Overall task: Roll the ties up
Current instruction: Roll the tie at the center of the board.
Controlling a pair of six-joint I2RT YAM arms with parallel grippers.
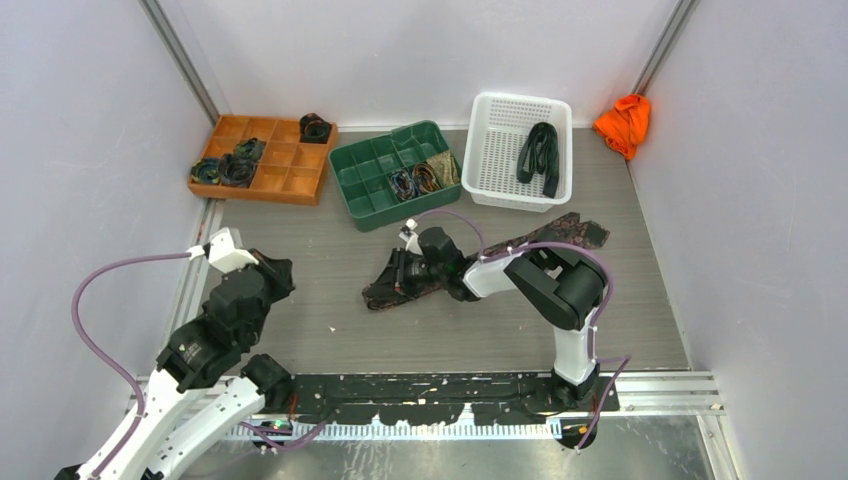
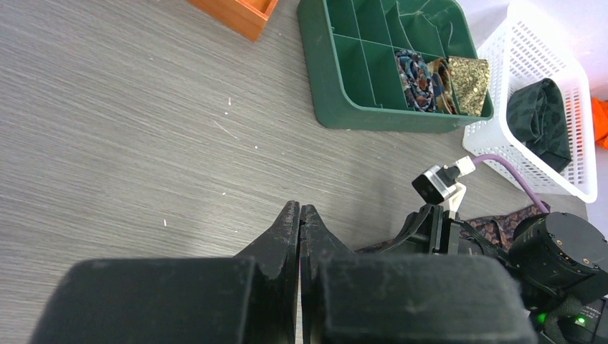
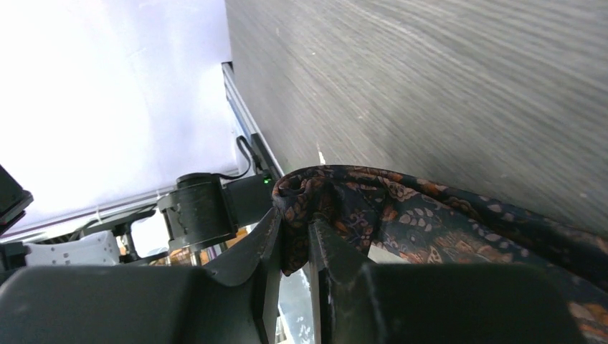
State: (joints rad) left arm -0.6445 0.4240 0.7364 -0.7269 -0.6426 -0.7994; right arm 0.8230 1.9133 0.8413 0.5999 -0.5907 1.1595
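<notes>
The right fingers (image 3: 267,240) are closed on a bunched fold of the patterned tie (image 3: 430,222), dark cloth with orange-brown paisley, low in the middle of the right wrist view. The fold fills the narrow gap between them and bulges above the tips. From there the tie runs off the right edge of that frame, cut off, over the grey counter (image 3: 466,86).

Only the overhead view shows its length. It lies across the middle of the frame from the pinched end up to the right, and part of it is hidden under the right arm (image 1: 545,285). That arm rises from the lower right, bends at the elbow and reaches left, with its wrist low over the counter.

The left fingers (image 2: 283,233) are pressed tip to tip with nothing between them. From overhead they are hard to pick out, black against the folded left arm (image 1: 215,330) at lower left.

The left wrist view shows coiled ties (image 2: 419,79) in the right-hand cells of the green tray (image 2: 315,79), and a dark green tie (image 2: 538,118) in the white basket (image 2: 495,136). The overhead view shows the orange tray (image 1: 300,185) with more coils (image 1: 235,168), at upper left, and an orange cloth (image 1: 624,122) at upper right.
</notes>
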